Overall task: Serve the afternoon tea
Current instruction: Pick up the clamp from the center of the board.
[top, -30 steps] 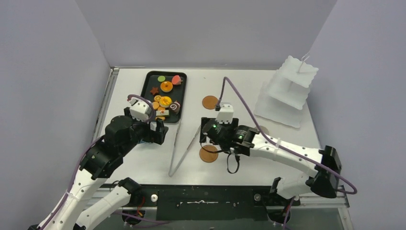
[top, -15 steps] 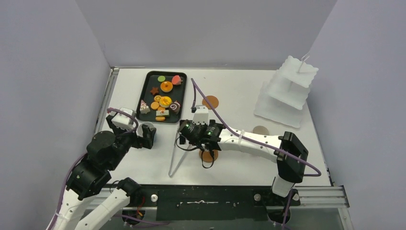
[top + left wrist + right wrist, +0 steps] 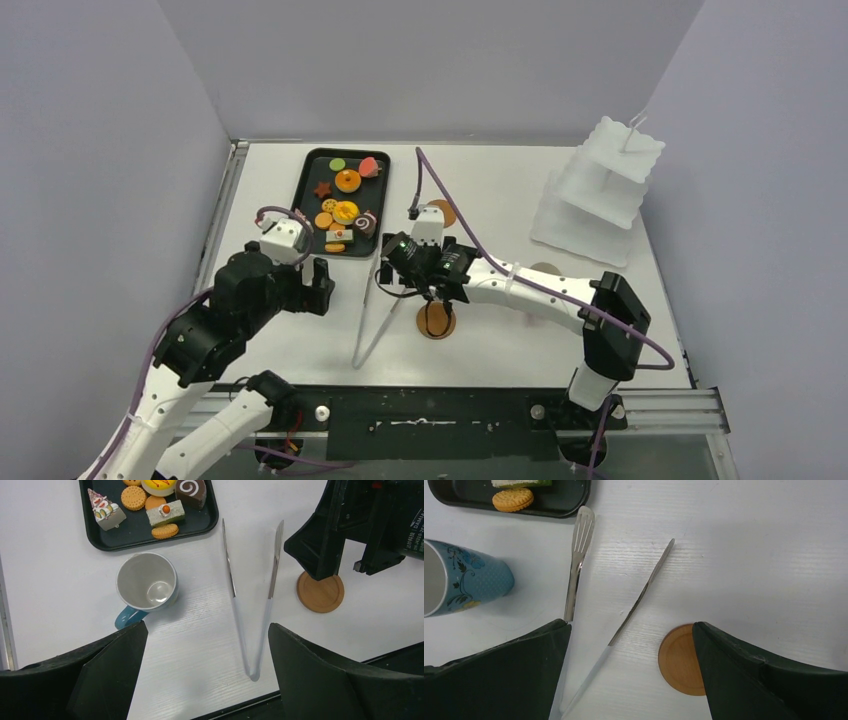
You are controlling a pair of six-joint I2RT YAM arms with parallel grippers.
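Observation:
The toy pastries (image 3: 345, 198) lie on the black tray (image 3: 306, 180); the left wrist view shows a cake slice (image 3: 102, 506), cookies (image 3: 133, 497), a green layered piece (image 3: 165, 514) and a chocolate swirl roll (image 3: 190, 489). A blue cup (image 3: 146, 584) stands upright and empty just in front of the tray, its floral side (image 3: 459, 577) showing in the right wrist view. My left gripper (image 3: 207, 680) hangs open above the table, nearer than the cup. My right gripper (image 3: 629, 675) is open over the tongs, holding nothing. From above, the left gripper (image 3: 308, 287) hides the cup.
Long metal tongs (image 3: 375, 312) lie spread in a V between the two grippers. One wooden coaster (image 3: 436, 322) sits by the right gripper; one more coaster lies farther back. A white tiered stand (image 3: 600, 190) is at the back right.
My right arm swung left, from over the near coaster to above the tongs. My left arm pulled back toward me, then came forward again over the cup.

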